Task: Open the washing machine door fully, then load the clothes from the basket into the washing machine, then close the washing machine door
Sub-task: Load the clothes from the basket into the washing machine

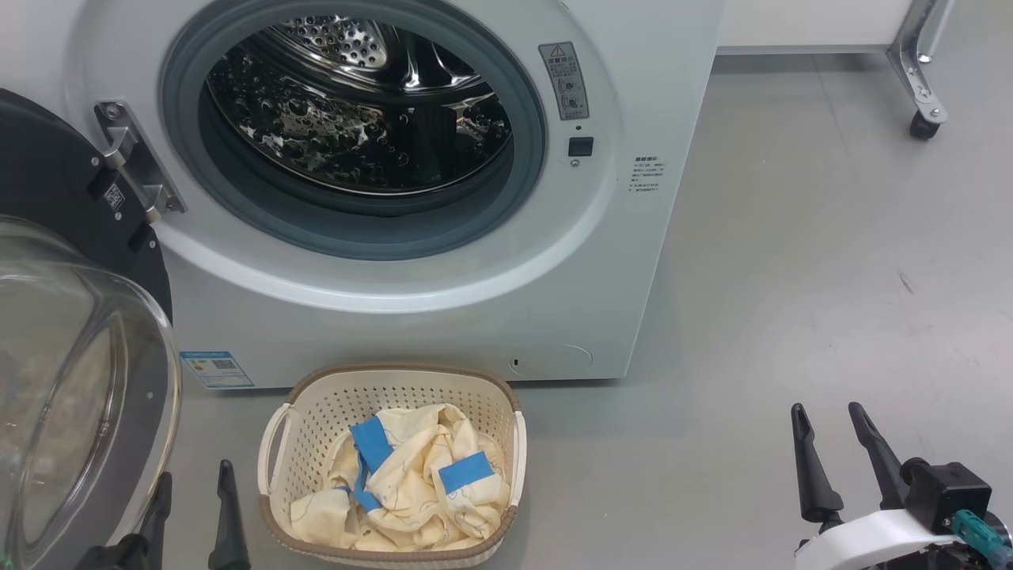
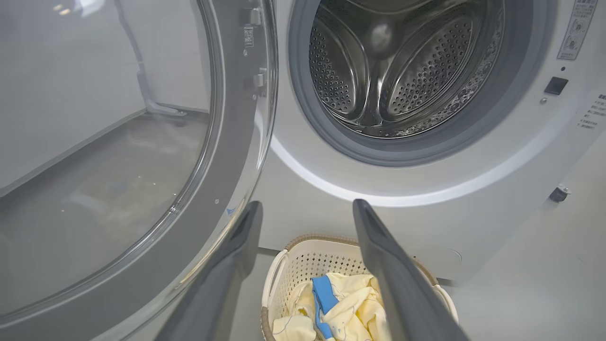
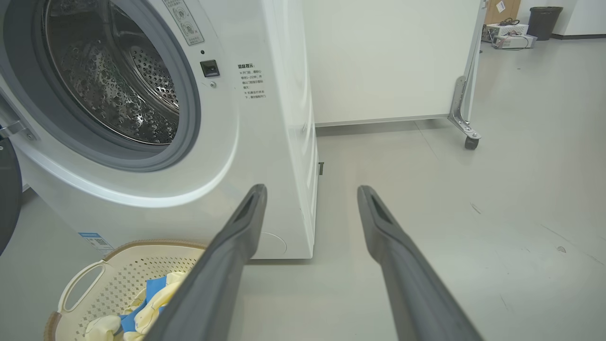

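Standing open at the left edge of your head view: washing machine door (image 1: 75,372).
You have the washing machine (image 1: 443,317) across the upper centre; the basket (image 1: 313,412) on the floor at lower centre, just before it, holding the clothes (image 1: 411,487); left gripper (image 1: 194,514) lower left, fingers spread, empty; right gripper (image 1: 828,427) lower right, fingers spread, empty.
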Available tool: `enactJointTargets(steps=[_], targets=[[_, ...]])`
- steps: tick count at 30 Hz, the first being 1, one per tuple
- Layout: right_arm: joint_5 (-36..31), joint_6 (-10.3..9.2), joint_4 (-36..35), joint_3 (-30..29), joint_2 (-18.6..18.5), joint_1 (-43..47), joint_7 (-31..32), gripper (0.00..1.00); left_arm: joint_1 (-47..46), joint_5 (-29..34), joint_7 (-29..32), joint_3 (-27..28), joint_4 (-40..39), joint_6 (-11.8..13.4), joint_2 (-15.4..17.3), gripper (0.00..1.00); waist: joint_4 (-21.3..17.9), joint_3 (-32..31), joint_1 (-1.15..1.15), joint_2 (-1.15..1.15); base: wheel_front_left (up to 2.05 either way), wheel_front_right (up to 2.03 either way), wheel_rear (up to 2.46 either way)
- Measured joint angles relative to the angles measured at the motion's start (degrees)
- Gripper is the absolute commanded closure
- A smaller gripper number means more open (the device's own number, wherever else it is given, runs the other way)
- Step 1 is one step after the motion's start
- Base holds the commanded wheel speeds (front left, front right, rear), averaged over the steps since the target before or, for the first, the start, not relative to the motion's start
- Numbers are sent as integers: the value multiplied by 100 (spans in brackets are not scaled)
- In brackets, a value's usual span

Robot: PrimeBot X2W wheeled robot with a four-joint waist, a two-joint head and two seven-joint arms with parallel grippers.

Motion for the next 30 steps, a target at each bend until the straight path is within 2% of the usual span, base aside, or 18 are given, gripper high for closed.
enactJointTargets(steps=[18, 30], targets=[[0, -1, 24, 120, 12, -3, 0, 0, 3, 56, 0, 25, -24, -34, -15, 0, 1, -7, 0, 0, 13, -13, 0], [0, 0, -69, 199, 56, -176, 0, 0, -16, 169, 0, -226, -26, -135, -1, 0, -221, 378, 0, 0, 0, 0, 0]])
